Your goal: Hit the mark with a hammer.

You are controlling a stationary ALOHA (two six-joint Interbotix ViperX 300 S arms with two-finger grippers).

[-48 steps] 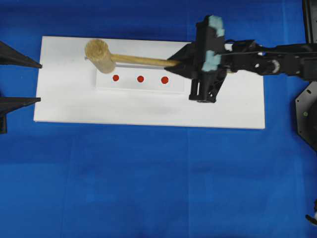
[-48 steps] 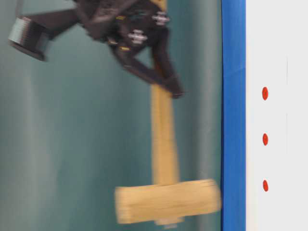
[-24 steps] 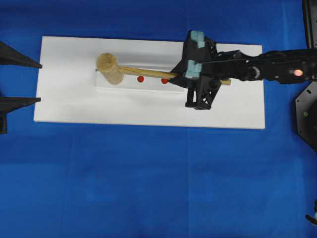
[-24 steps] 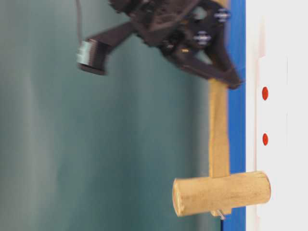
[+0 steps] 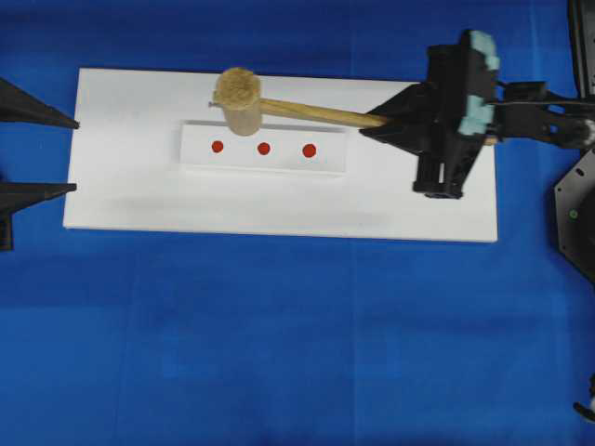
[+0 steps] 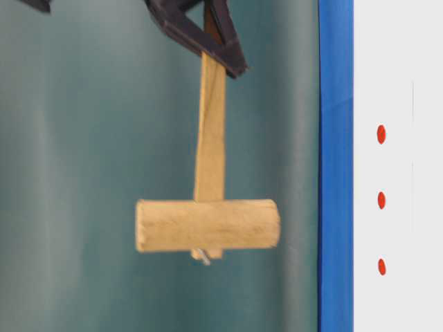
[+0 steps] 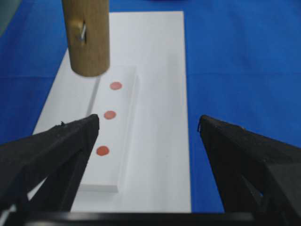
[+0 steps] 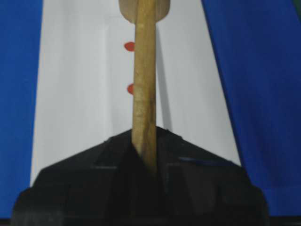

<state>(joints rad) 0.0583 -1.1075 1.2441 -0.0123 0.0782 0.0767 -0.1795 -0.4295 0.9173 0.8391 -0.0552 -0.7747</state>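
The hammer (image 5: 240, 97), a light-brown wooden mallet, hangs in the air with my right gripper (image 5: 378, 123) shut on its handle (image 5: 316, 114). Three red marks (image 5: 264, 148) lie in a row on a raised white strip (image 5: 242, 160). In the table-level view the hammer head (image 6: 208, 225) is well off the board, apart from the marks (image 6: 381, 200). From above, the head sits just behind the strip, between the left and middle marks. The right wrist view shows the handle (image 8: 144, 84) clamped between the jaws. My left gripper (image 5: 74, 154) stands open at the board's left end, with nothing between its fingers (image 7: 87, 129).
The strip lies on a white board (image 5: 418, 209) on a blue cloth (image 5: 279, 344). The black base of another arm (image 5: 576, 214) stands at the right edge.
Half a second ago the hammer head was down on the left mark. It has since lifted off the board and moved right with the right arm. The left gripper has not moved.
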